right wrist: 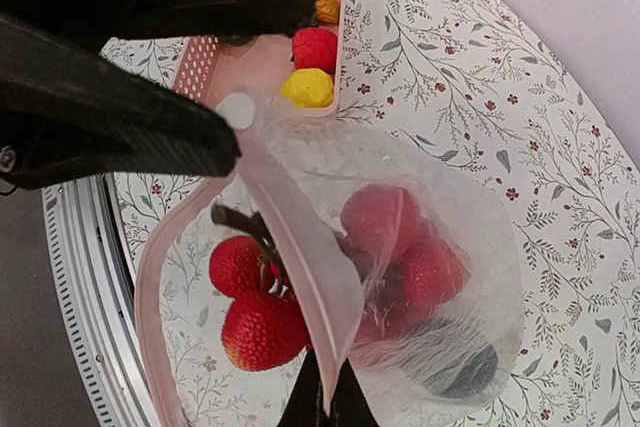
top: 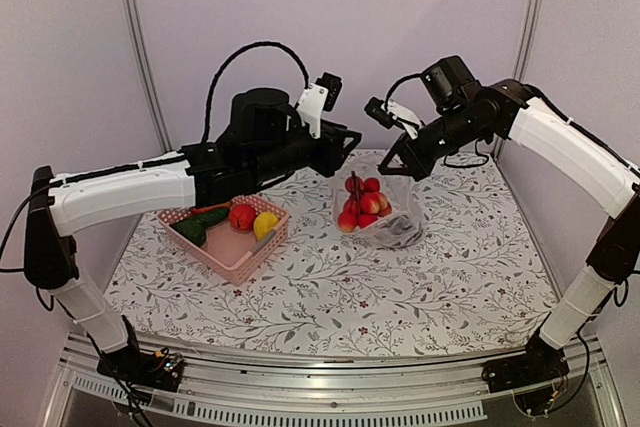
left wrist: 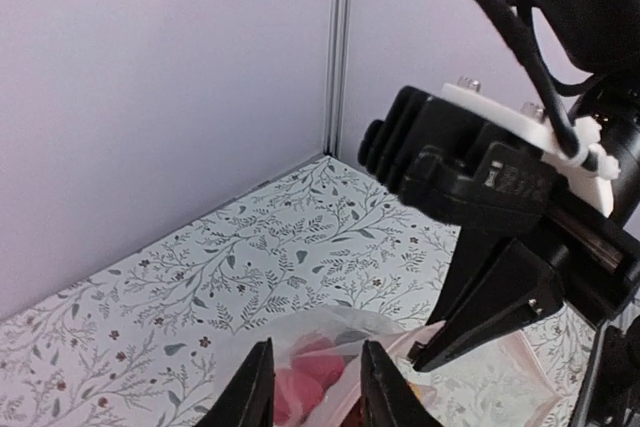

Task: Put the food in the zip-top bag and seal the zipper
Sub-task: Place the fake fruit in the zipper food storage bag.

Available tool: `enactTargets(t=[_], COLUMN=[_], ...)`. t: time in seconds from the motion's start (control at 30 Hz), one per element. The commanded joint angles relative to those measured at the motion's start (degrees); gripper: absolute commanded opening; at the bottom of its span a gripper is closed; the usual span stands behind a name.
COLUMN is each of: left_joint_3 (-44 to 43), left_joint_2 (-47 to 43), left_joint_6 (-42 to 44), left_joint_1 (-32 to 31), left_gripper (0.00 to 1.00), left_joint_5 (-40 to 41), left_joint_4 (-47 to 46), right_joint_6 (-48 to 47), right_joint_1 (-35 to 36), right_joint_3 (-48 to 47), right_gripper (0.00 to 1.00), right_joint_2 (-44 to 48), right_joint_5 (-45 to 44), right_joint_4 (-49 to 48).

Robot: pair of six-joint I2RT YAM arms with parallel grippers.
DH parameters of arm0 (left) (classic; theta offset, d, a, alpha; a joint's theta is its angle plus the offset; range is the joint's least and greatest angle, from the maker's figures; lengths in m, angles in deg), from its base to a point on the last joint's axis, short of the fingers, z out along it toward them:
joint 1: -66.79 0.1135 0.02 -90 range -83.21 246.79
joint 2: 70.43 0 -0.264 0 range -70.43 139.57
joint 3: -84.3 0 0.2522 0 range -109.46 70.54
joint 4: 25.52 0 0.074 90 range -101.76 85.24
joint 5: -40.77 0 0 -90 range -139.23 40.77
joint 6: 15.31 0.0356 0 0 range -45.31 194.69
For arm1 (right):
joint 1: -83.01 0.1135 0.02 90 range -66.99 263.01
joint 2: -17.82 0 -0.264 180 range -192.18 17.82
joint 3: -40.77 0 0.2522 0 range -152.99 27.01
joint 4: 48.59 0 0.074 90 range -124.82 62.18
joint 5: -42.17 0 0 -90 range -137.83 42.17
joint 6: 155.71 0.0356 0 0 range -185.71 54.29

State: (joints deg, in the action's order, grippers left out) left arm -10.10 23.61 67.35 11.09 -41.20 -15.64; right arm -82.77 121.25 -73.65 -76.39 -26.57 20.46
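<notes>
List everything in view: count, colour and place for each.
clear soft plastic zip-top bag: one, transparent, right of centre
bunch of red-yellow balls: one, in bag
dark purple eggplant: one, in bag
pink latticed plastic basket: one, left of bag
green toy pieces: two, in basket
red toy piece: one, in basket
yellow toy piece: one, in basket
orange toy piece: one, in basket
floral table cover: one, white-grey, under all
left gripper: one, black, open above bag
right gripper: one, black, shut on bag's edge
</notes>
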Motion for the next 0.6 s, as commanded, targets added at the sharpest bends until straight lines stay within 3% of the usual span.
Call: enactTargets(t=[0.0, 0.13, 0.37, 0.57], left_joint_3=[-2.7, 0.4, 9.7, 17.6], left_joint_2=[-0.1, -4.6, -14.2, -19.8], left_joint_6=[0.7, 2.8, 1.4, -0.5], left_joint_1=[-1.9, -3.9, -5.2, -5.3], left_gripper=[0.42, 0.5, 0.51, 0.51], left_joint_5=[3.5, 5.1, 8.4, 14.8], left_joint_4=[-1.4, -3.8, -6.4, -3.4], right_joint_6=[0.8, 1.2, 1.7, 2.5], right_joint_1=[-0.3, -3.3, -10.7, -17.8], right_joint_3=[-1.3, -0.7, -1.7, -13.8], right_gripper=[0.0, 0.0, 0.0, 0.0], right_joint_2=[0.9, 1.0, -1.2, -4.5], right_joint_5=[0.6, 0.3, -5.7, -11.0], right_joint_4=[0.1, -0.8, -3.5, -2.6])
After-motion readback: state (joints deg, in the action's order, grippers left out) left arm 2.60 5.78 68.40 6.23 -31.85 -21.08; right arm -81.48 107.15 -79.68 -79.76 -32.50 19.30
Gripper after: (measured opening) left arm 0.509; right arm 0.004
